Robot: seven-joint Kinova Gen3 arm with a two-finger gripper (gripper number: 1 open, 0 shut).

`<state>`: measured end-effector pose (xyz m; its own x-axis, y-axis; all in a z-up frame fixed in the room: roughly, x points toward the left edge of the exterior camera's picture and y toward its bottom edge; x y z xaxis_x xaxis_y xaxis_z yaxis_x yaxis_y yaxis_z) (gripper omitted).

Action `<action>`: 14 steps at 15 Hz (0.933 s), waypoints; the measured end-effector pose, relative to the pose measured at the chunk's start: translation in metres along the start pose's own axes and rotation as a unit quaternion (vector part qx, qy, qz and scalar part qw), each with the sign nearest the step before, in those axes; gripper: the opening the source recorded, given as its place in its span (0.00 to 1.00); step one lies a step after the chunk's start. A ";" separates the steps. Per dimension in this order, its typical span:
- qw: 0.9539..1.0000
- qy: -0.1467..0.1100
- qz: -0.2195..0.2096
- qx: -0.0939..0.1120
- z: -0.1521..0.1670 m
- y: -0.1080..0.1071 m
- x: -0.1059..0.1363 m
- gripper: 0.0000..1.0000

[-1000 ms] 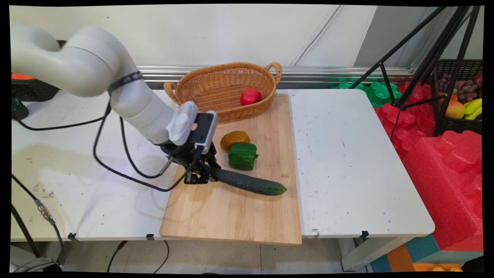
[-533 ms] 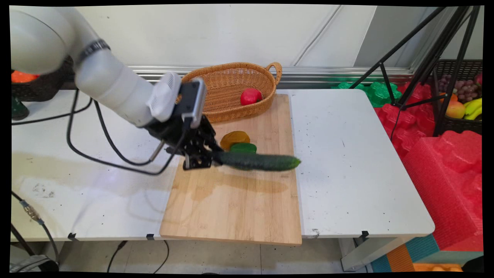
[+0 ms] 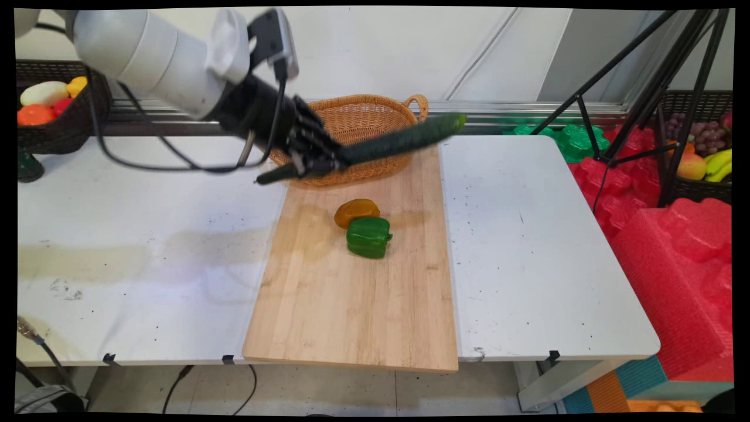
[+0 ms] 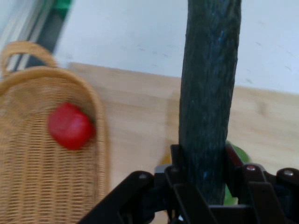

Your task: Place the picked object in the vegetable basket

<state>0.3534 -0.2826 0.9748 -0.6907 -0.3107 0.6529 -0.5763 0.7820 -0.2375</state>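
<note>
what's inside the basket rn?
Hand view shows one red pepper lying in the basket. In the main view the cucumber, held in the tool, crosses in front of the basket and covers the pepper.

The cucumber (image 3: 404,139) hides the red pepper (image 4: 70,126) in the basket (image 3: 351,126) in the main view. In the hand view, the cucumber's tip runs off at 12 o'clock.

white table (image 3: 539,234), wooden board (image 3: 351,316), wicker basket (image 3: 345,126)
</note>
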 end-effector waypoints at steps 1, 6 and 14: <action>1.000 0.005 -0.014 0.011 -0.001 -0.006 0.003 0.00; 0.995 0.018 -0.080 0.062 0.000 -0.039 0.012 0.00; 0.971 0.018 -0.195 0.135 0.024 -0.093 0.018 0.00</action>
<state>0.3842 -0.3741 0.9919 -0.3846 -0.5317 0.7546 -0.8877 0.4373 -0.1443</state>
